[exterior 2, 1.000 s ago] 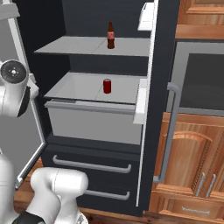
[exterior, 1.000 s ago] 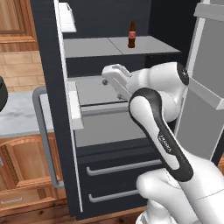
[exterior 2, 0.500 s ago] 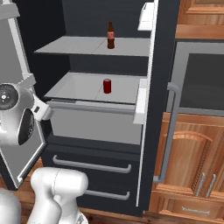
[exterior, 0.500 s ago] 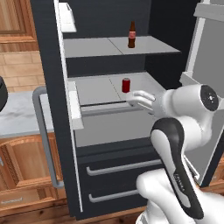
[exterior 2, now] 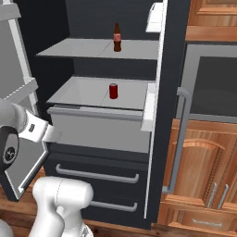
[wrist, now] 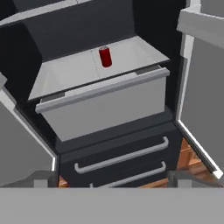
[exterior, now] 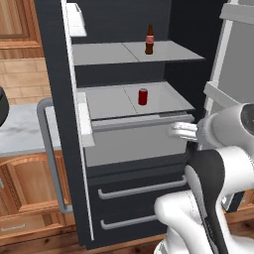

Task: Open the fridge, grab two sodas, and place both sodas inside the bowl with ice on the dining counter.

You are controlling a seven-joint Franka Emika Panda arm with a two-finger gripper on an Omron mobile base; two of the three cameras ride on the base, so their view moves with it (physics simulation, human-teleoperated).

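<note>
The fridge (exterior: pixel 188 30) stands with both doors swung open. A slim brown soda bottle (exterior: pixel 149 39) with a red label is upright on the upper shelf. A red soda can (exterior: pixel 143 96) sits on the middle shelf, above a pale grey drawer front. My gripper (exterior: pixel 181 131) hangs open and empty in front of that drawer's right end, lower than the can and well short of it. The right base view shows the bottle (exterior 2: pixel 117 38), the can (exterior 2: pixel 113 91) and the gripper (exterior 2: pixel 51 134). Up the hand view, past the spread fingertips (wrist: pixel 41 181), is the can (wrist: pixel 105 57). The bowl, ice and dining counter are out of view.
The left fridge door's grey bar handle (exterior: pixel 49 154) juts toward me; the right door (exterior: pixel 233 59) stands close beside my arm. Two dark lower drawers (exterior: pixel 139 188) have bar handles. Wooden cabinets (exterior 2: pixel 203 176) and a dark oven panel (exterior 2: pixel 213 88) flank the fridge.
My hand has swung from in front of the middle shelf to the right and down, uncovering the red can. The jaws stayed open. The sodas have not moved.
</note>
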